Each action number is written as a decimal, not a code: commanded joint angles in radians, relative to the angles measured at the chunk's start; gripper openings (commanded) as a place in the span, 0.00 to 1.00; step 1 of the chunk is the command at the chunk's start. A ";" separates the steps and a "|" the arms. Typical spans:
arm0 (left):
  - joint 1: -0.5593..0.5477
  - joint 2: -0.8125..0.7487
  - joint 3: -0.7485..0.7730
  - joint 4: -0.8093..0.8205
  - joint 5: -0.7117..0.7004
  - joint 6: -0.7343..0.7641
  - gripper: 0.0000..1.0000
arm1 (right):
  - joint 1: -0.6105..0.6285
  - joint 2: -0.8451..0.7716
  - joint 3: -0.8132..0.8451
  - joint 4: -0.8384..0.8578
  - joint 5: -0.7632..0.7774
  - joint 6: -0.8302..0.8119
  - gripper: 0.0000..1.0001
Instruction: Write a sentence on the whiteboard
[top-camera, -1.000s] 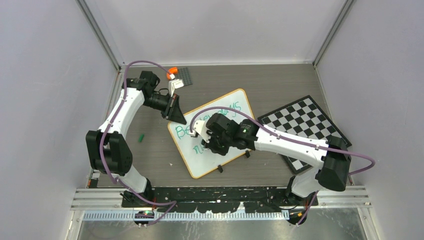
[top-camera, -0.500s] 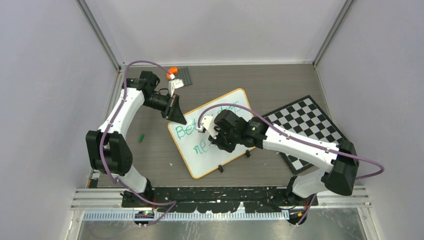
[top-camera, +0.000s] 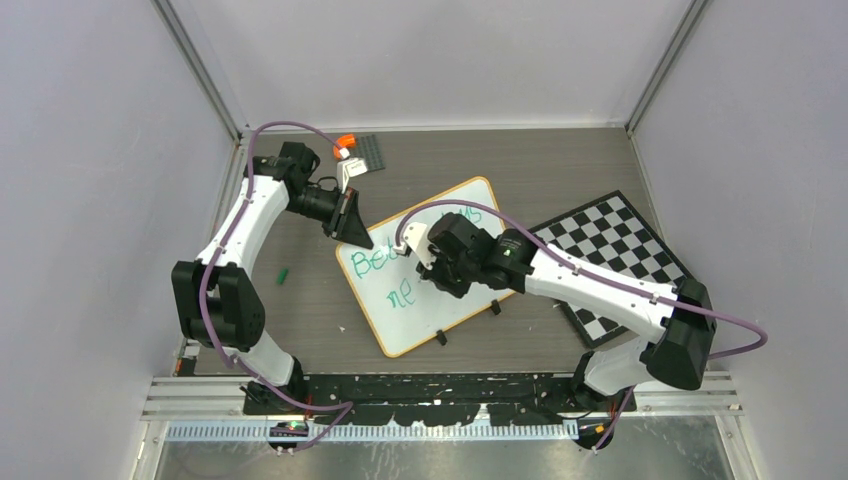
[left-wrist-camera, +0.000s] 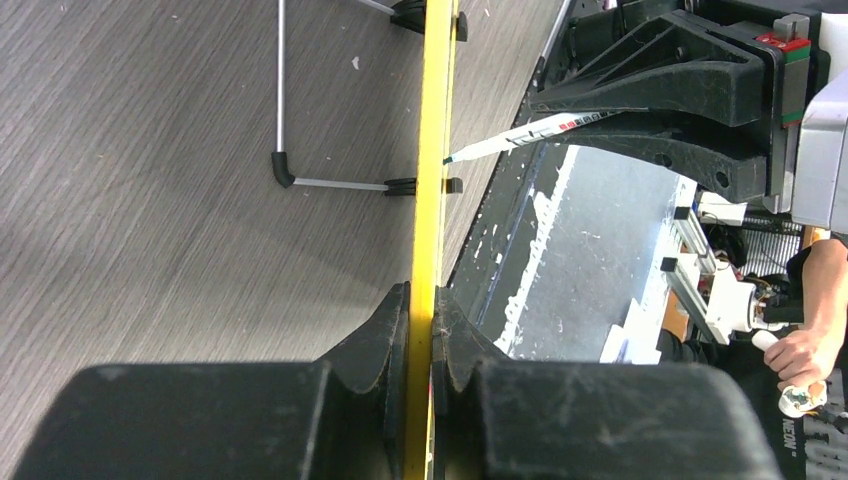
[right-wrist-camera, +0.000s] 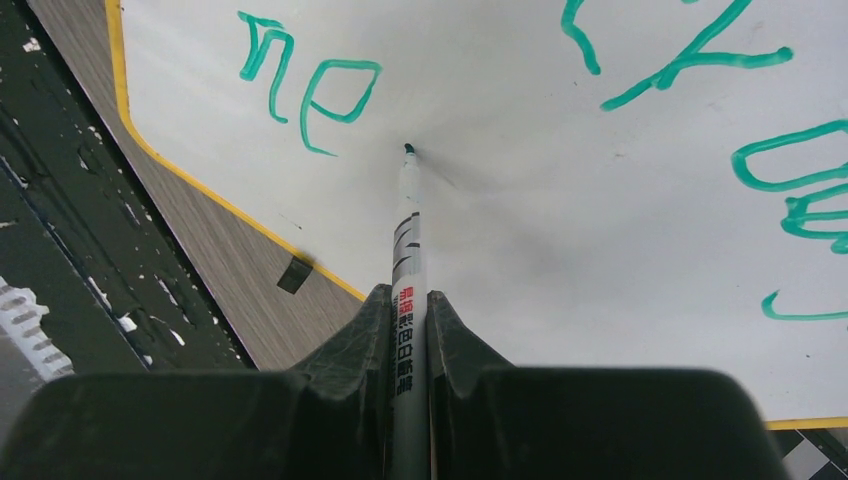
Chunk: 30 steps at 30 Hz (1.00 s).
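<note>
Whiteboard (top-camera: 415, 325) centre frame, sentence (right-wrist-camera: 310, 85) showing "ne"; left gripper (left-wrist-camera: 421, 305) pinches rim; right gripper (right-wrist-camera: 408, 305) clamps green marker (right-wrist-camera: 408, 200), tip beside "ne".

White whiteboard (top-camera: 425, 325) with a yellow-orange rim, teal-green handwritten sentence (top-camera: 372, 264), white marker (right-wrist-camera: 406, 225) with green tip and red and black print, black-and-white checkerboard (top-camera: 612, 238), grey-brown wood-grain surface (top-camera: 300, 310), small green object (top-camera: 284, 273), white arms (top-camera: 590, 285) with black joints and purple cables (top-camera: 290, 124).

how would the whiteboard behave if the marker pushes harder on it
The whiteboard is probably stiff: its rim looks straight edge-on. It seems light and apt to slide or tip on its wire legs, which may be why the left end effector clamps the rim.
</note>
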<state>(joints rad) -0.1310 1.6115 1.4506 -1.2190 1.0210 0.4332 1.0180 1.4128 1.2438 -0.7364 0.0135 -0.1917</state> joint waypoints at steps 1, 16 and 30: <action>0.000 -0.005 0.002 0.028 -0.044 -0.026 0.00 | -0.003 0.010 0.054 0.041 0.025 0.015 0.00; 0.001 -0.006 -0.001 0.026 -0.045 -0.016 0.00 | -0.002 0.041 0.028 0.046 -0.059 0.017 0.00; 0.000 -0.004 -0.005 0.026 -0.045 -0.018 0.00 | -0.001 -0.010 -0.066 0.037 -0.043 0.001 0.00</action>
<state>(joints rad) -0.1314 1.6115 1.4506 -1.2186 1.0176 0.4530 1.0210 1.4418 1.1934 -0.7231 -0.0792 -0.1806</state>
